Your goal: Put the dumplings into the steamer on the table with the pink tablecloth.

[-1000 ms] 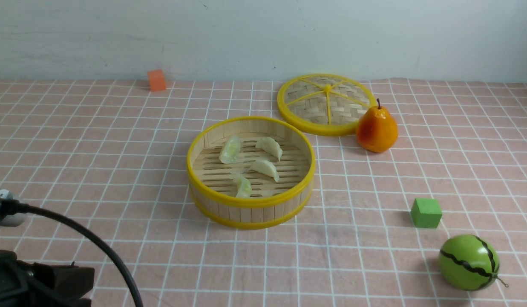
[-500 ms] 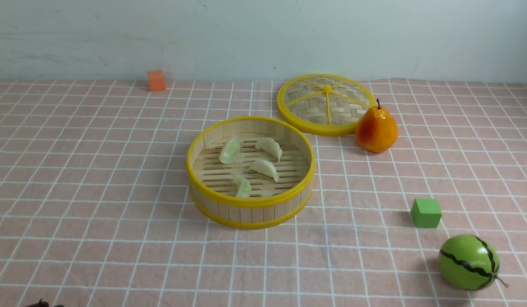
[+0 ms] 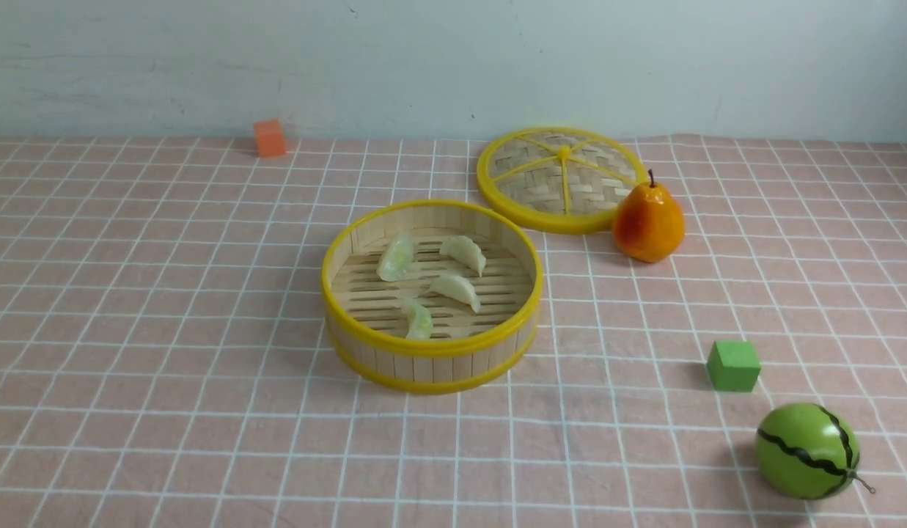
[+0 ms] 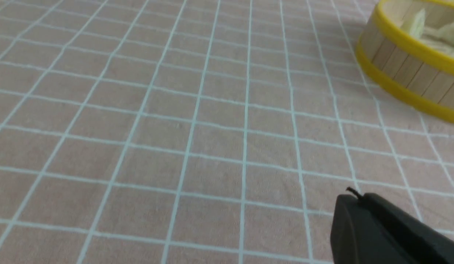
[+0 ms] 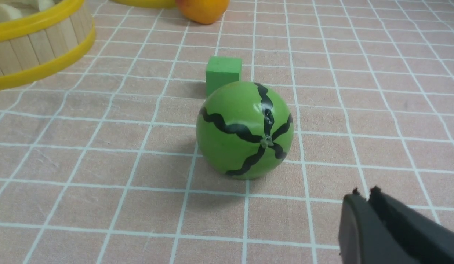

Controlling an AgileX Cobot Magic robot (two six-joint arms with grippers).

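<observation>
The round bamboo steamer (image 3: 365,242) with yellow rims stands mid-table on the pink grid tablecloth (image 3: 167,330). Inside lie several dumplings: a pale green one (image 3: 397,257), a cream one (image 3: 464,253), another cream one (image 3: 457,291) and a small green one (image 3: 419,320). Neither gripper shows in the front view. My left gripper (image 4: 357,200) is shut and empty, low over bare cloth, well apart from the steamer's wall (image 4: 399,66). My right gripper (image 5: 366,196) is shut and empty, close in front of a toy watermelon (image 5: 245,130).
The flat woven lid (image 3: 562,178) lies behind the steamer. A pear (image 3: 648,220) stands by the lid. A green cube (image 3: 732,365) and the watermelon (image 3: 806,451) sit at the front right. An orange cube (image 3: 269,137) sits at the far left by the wall.
The left arm and its cable, seen at the front left corner a second ago, have withdrawn out of the front view. The steamer and dumplings have not moved.
</observation>
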